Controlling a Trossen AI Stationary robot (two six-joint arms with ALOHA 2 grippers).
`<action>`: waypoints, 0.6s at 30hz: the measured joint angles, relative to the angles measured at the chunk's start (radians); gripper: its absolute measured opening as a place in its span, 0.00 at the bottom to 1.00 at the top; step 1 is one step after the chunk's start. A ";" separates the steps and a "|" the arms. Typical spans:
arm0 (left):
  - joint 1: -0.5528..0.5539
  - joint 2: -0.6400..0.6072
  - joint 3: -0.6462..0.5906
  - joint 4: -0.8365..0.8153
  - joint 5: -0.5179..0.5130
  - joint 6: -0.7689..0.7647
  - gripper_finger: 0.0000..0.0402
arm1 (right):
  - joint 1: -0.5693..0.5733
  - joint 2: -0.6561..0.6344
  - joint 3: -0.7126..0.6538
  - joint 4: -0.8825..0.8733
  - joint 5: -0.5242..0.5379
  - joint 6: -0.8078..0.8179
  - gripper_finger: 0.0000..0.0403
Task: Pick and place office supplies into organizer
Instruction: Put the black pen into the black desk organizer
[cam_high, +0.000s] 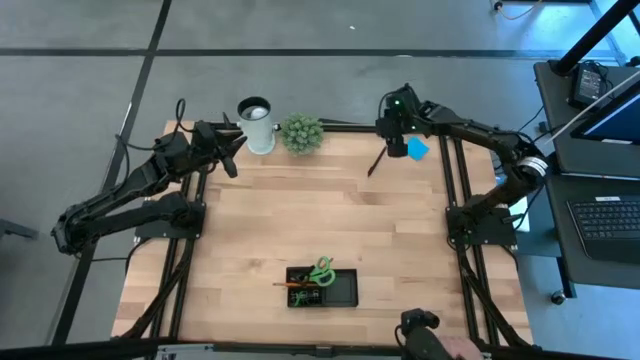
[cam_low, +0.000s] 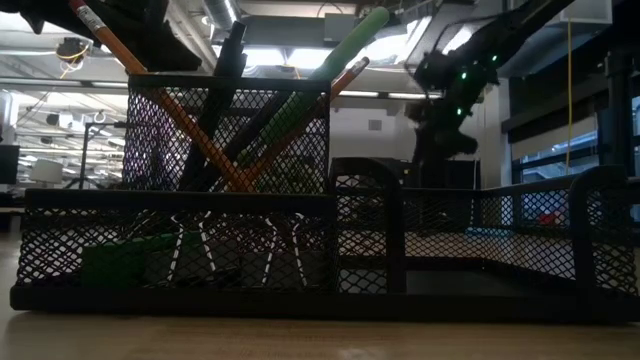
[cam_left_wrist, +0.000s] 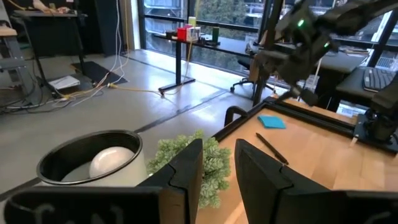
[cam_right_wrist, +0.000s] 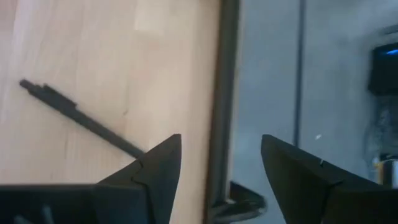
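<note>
A black pen (cam_high: 376, 162) and a blue sticky-note pad (cam_high: 418, 148) lie flat on the table near its far right corner. My right gripper (cam_high: 397, 148) hovers open above them, slanting down. In its wrist view the pen (cam_right_wrist: 81, 118) lies beside the fingers with nothing between them. The black mesh organizer (cam_high: 322, 287) stands at the near edge, with green-handled scissors (cam_high: 322, 270) and orange pencils (cam_low: 200, 140) leaning upright in it and a green eraser (cam_low: 120, 265) on its floor. My left gripper (cam_left_wrist: 217, 168) waits nearly closed and level at the far left.
A white lamp (cam_high: 256, 122) and a small potted plant (cam_high: 301, 132) stand at the far edge, just in front of my left gripper. The table's black frame rail (cam_right_wrist: 221, 93) runs close past my right gripper. Bare wood lies between the pen and the organizer.
</note>
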 joint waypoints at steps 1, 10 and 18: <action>0.000 0.000 0.000 0.001 0.000 0.000 0.22 | -0.001 0.022 0.000 -0.001 0.001 -0.002 0.55; 0.000 0.000 0.000 0.001 0.000 -0.003 0.22 | -0.013 0.148 0.000 -0.129 -0.006 -0.033 0.55; 0.000 0.001 0.000 0.001 0.000 -0.003 0.22 | -0.013 0.226 0.000 -0.114 -0.017 -0.033 0.55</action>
